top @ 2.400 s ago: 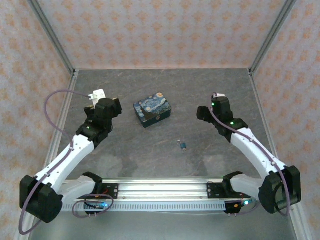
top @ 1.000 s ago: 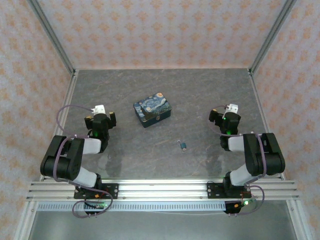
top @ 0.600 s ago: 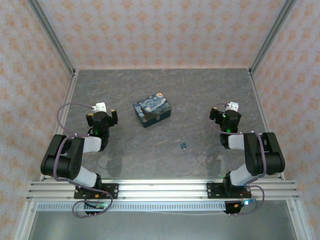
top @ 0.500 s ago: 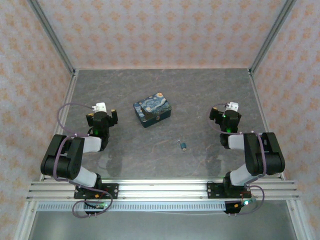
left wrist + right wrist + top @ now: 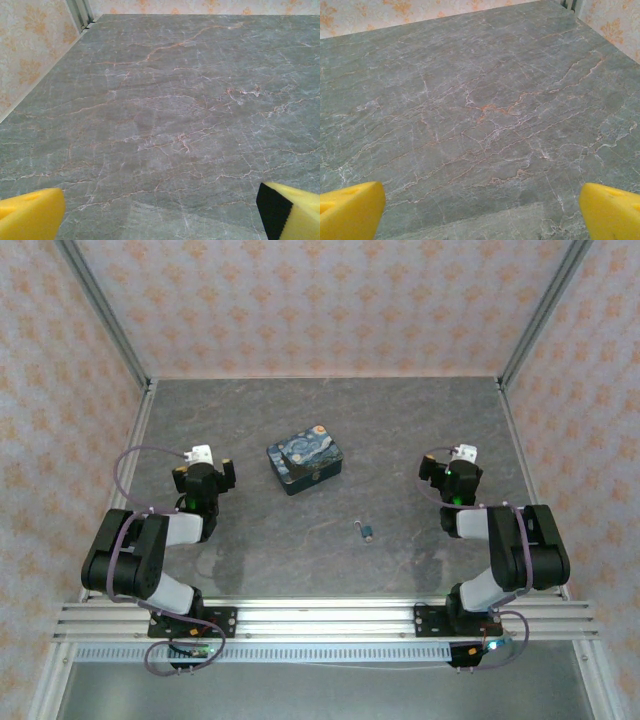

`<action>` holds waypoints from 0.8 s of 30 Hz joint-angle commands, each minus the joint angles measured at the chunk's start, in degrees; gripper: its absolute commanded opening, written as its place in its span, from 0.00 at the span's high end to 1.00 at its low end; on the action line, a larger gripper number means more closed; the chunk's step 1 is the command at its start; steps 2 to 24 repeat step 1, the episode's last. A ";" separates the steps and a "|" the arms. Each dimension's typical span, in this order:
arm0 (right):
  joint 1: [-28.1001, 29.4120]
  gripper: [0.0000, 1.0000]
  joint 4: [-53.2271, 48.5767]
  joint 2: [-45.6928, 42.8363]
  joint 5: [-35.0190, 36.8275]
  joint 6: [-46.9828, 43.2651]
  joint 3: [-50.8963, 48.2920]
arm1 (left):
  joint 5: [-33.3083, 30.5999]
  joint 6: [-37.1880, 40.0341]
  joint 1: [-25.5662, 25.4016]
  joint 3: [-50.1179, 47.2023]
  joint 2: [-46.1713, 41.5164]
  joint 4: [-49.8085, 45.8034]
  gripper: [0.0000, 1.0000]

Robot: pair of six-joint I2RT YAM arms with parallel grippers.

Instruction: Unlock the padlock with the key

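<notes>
The padlock (image 5: 366, 531), a tiny dark piece with a silvery-blue bit, lies on the grey stone table (image 5: 330, 560) in front of centre. The key is out of view, or too small to tell apart from the padlock. My left gripper (image 5: 205, 474) sits folded back at the left, open, its yellow fingers (image 5: 30, 215) spread wide over bare table. My right gripper (image 5: 448, 470) sits folded back at the right, also open, with nothing between its yellow fingers (image 5: 612, 210). The padlock lies between the two grippers, nearer the right one, and apart from both.
A blue box painted with a night sky (image 5: 305, 459) stands behind the padlock, left of centre. Patterned walls with metal posts (image 5: 100, 310) close the table on three sides. The aluminium base rail (image 5: 320, 622) runs along the near edge.
Since the earliest frame both arms have folded back from a stretched-out pose toward their bases. Over the last second they barely move. The padlock and the box stay put.
</notes>
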 commanded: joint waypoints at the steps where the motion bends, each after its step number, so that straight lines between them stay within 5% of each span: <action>1: -0.20 0.01 -0.15 0.13 0.91 0.48 0.82 | -0.13 -0.10 0.08 1.14 -0.07 0.93 0.00; 24: -0.20 0.01 -0.15 0.13 0.91 0.48 0.82 | -0.13 -0.10 0.08 1.14 -0.07 0.93 0.00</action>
